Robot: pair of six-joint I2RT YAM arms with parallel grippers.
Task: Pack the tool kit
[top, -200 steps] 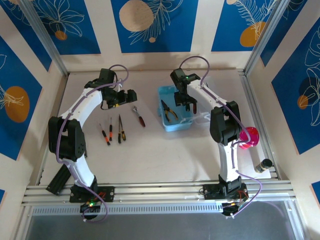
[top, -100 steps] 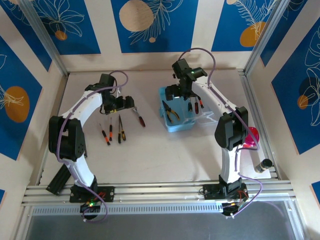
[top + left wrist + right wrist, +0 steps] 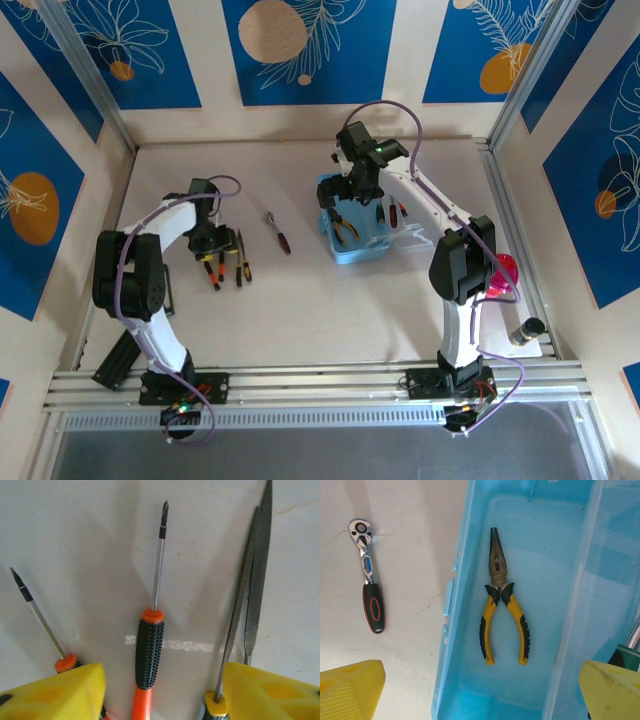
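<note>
Left of the blue case (image 3: 358, 254), the left gripper (image 3: 162, 675) has half-open jaws straddling the middle screwdriver (image 3: 149, 652), whose shaft points straight away, while the right gripper (image 3: 481, 669) gapes over the case.

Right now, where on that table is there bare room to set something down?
The widest bare patch is the near table, this side of the screwdrivers, ratchet and blue case. A smaller one lies beyond the ratchet. Crowded: around the screwdrivers, under the left gripper.

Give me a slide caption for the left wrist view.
Open left gripper straddles an orange-and-black screwdriver lying on the table.
</note>
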